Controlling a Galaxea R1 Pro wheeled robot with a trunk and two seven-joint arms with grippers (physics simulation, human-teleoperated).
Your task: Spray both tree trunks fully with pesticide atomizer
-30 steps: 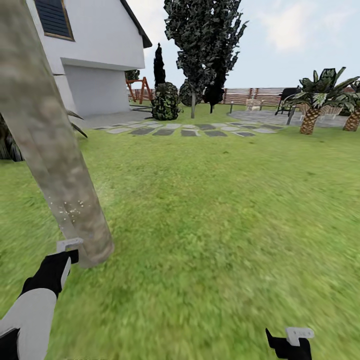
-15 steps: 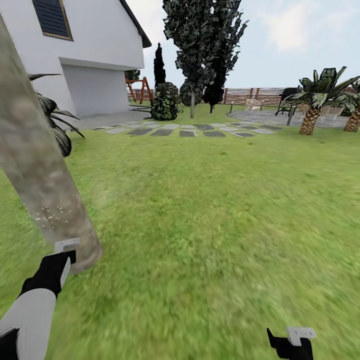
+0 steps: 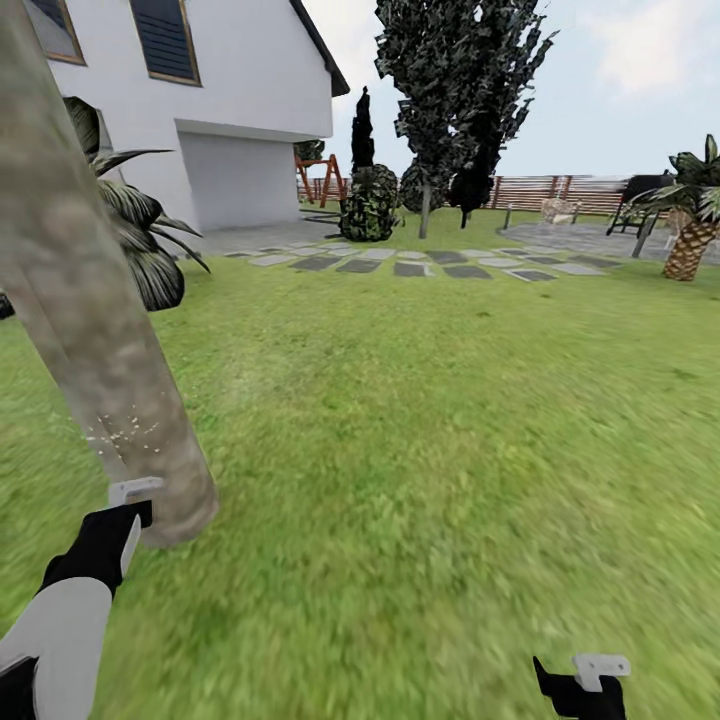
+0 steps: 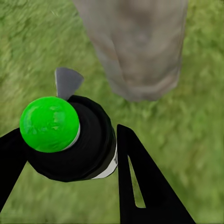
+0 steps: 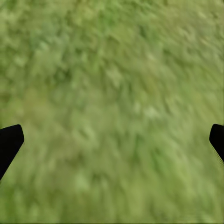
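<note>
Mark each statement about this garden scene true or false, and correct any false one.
1. The left gripper is shut on the pesticide atomizer. True.
2. The atomizer's top looks red. False: in the left wrist view the top is bright green.
3. The right gripper is open over bare grass. True.
4. The tree trunk stands perfectly upright in the head view. False: it appears tilted.
5. Small pale specks show on the lower trunk. True.
6. The stepping slabs lie right beside the trunk. False: they lie far off, near the house.
</note>
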